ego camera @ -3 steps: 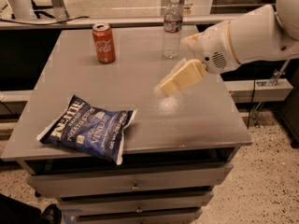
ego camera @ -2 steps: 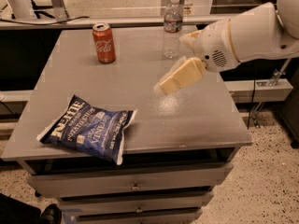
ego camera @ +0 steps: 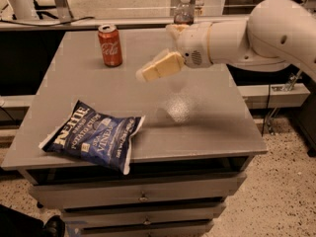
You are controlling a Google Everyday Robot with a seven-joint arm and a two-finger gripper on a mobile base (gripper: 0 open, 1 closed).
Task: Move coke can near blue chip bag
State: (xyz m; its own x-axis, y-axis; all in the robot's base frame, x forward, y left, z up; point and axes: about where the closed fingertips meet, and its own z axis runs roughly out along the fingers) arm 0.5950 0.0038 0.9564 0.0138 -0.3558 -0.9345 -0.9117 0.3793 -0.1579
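The coke can (ego camera: 110,45), red with white script and a silver top, stands upright at the back left of the grey table (ego camera: 207,127). The blue chip bag (ego camera: 94,136) lies flat at the table's front left corner, well in front of the can. My gripper (ego camera: 148,72), with cream-coloured fingers, hangs above the middle of the table, to the right of the can and a little in front of it. It holds nothing and touches neither object. The white arm reaches in from the right.
A clear plastic water bottle (ego camera: 183,12) stands at the back of the table, partly hidden behind my arm. The table has drawers below its front edge (ego camera: 143,197). A counter runs behind the table and speckled floor lies to the right.
My arm and gripper have moved left across the table, toward the coke can. The can, bag and bottle have not moved.
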